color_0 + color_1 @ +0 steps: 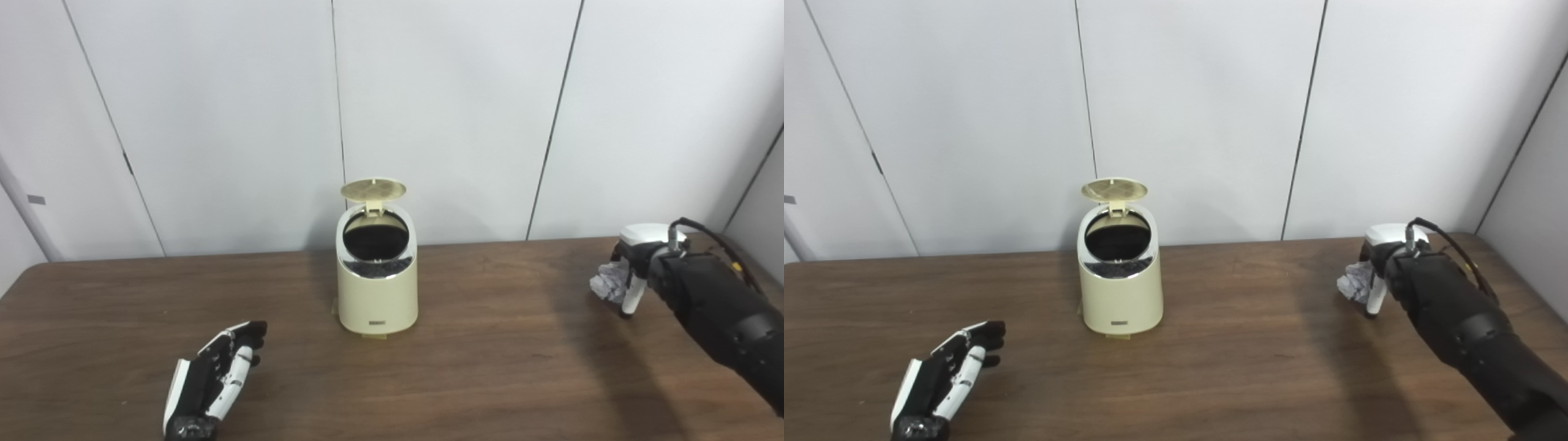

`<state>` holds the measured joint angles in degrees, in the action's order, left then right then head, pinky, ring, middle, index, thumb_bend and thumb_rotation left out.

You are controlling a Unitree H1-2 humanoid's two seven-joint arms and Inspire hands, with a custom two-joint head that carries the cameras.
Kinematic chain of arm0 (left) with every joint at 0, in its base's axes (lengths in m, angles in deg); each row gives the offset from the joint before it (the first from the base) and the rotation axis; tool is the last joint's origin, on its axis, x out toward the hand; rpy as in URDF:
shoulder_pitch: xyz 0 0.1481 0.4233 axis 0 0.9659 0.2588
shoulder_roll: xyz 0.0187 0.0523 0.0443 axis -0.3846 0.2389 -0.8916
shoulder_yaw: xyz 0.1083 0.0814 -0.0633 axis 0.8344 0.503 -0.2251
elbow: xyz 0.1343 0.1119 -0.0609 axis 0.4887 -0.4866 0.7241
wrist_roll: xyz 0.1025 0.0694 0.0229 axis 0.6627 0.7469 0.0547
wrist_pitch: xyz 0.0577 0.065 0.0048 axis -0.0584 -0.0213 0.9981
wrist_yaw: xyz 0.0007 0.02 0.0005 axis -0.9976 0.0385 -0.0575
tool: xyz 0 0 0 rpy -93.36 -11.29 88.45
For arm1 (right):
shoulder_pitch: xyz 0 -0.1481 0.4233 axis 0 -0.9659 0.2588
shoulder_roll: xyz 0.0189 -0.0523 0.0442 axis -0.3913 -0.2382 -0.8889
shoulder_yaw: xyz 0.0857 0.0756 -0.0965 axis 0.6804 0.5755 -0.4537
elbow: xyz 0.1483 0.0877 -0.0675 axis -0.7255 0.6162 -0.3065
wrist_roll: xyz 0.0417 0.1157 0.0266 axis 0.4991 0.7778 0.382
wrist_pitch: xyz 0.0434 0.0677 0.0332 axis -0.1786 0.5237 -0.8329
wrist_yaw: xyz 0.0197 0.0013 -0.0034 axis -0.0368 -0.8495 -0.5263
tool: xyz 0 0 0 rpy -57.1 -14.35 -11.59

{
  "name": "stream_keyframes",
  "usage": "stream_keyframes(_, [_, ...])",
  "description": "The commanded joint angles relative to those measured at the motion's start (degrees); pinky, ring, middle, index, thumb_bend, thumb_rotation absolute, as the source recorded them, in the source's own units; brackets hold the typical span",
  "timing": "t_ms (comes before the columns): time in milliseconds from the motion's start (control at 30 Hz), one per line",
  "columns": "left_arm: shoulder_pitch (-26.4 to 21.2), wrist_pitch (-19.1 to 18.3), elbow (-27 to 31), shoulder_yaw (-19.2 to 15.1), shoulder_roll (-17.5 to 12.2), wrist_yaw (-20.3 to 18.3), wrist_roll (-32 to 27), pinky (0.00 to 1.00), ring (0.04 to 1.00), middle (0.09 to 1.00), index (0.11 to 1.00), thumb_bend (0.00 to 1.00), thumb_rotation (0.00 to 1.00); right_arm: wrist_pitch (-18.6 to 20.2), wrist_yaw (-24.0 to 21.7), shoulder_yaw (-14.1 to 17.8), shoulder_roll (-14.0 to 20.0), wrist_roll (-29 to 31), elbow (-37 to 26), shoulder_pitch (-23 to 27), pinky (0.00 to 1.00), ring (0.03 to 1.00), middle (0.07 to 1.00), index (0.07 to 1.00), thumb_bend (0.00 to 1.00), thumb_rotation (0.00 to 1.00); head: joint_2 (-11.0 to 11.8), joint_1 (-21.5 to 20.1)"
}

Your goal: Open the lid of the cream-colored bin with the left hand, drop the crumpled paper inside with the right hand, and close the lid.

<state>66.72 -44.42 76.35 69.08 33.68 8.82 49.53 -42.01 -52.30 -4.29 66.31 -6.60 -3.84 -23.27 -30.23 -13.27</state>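
Note:
The cream-colored bin (pixel 376 288) stands on the brown table (pixel 478 367), near its middle. Its round lid (pixel 373 189) is flipped up behind the dark, round opening. At the far right, my right hand (pixel 637 260) is closing on the crumpled white paper (pixel 607 283), which lies on the tabletop. My left hand (pixel 214 373) lies low at the front left, open and holding nothing, well short of the bin.
White wall panels (pixel 429 116) rise right behind the table's far edge. A grey bar (pixel 21 211) leans at the far left. A cable (pixel 710 236) loops over my right wrist.

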Motion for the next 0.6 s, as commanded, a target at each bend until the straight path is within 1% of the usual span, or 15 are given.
stream_keyframes(0, [-1.12,1.62,1.96,0.11,-0.24,-0.1,-0.23,0.72,0.776,0.769,0.747,0.14,0.57,-1.56,2.11,1.3,2.9,-0.09,-1.63,0.91,0.29,0.402,0.491,0.725,0.59,0.01,-0.12,0.05])
stream_keyframes(67, [-1.09,1.74,1.95,0.11,-0.27,-0.14,-0.33,0.72,0.774,0.766,0.746,0.14,0.57,-3.05,3.78,1.62,3.02,-0.1,-1.76,0.42,0.28,0.376,0.484,0.674,0.57,0.0,-0.17,0.06])
stream_keyframes(100, [-1.05,1.72,1.98,0.12,-0.3,-0.14,-0.26,0.71,0.774,0.766,0.745,0.14,0.57,-3.94,4.7,1.7,2.9,-0.08,-0.83,0.49,0.28,0.371,0.483,0.567,0.55,0.0,-0.24,0.01])
stream_keyframes(167, [-1.01,1.72,2.0,0.13,-0.36,-0.09,-0.09,0.71,0.772,0.765,0.744,0.14,0.57,-5.18,5.78,1.9,2.72,0.14,0.45,0.62,0.3,0.385,0.484,0.512,0.53,0.0,-0.17,-0.11])
stream_keyframes(200, [-1.0,1.86,1.94,0.14,-0.4,-0.03,0.03,0.71,0.77,0.763,0.742,0.14,0.57,-5.63,6.15,2.13,2.64,0.36,0.67,0.57,0.32,0.41,0.486,0.499,0.53,0.0,-0.15,-0.15])
stream_keyframes(233, [-1.0,1.97,1.86,0.18,-0.45,0.01,0.17,0.7,0.768,0.762,0.741,0.14,0.58,-5.85,6.73,2.45,2.48,0.59,0.84,0.45,0.34,0.429,0.445,0.505,0.53,0.0,-0.14,-0.14])
stream_keyframes(300, [-1.02,2.06,1.69,0.16,-0.5,-0.09,0.03,0.7,0.768,0.762,0.74,0.14,0.58,-5.89,7.59,2.95,2.03,0.88,1.63,0.44,0.27,0.369,0.472,0.493,0.53,0.0,-0.17,-0.2])
stream_keyframes(400, [-1.06,2.25,1.36,0.18,-0.59,-0.21,-0.11,0.7,0.769,0.762,0.739,0.14,0.58,-5.6,7.81,2.65,1.7,0.43,2.35,0.77,0.23,0.327,0.479,0.489,0.53,0.0,-0.05,-0.39])
stream_keyframes(533, [-1.2,1.98,1.29,0.24,-0.41,-0.13,-0.1,0.7,0.766,0.76,0.737,0.15,0.59,-5.79,8.23,2.19,1.51,0.13,3.59,1.43,0.27,0.363,0.483,0.489,0.53,0.0,0.16,-0.37])
stream_keyframes(567, [-1.23,1.94,1.25,0.24,-0.42,-0.13,-0.08,0.7,0.764,0.759,0.737,0.15,0.59,-5.86,8.34,2.05,1.5,0.03,3.87,1.56,0.27,0.36,0.483,0.489,0.53,0.0,0.18,-0.36])
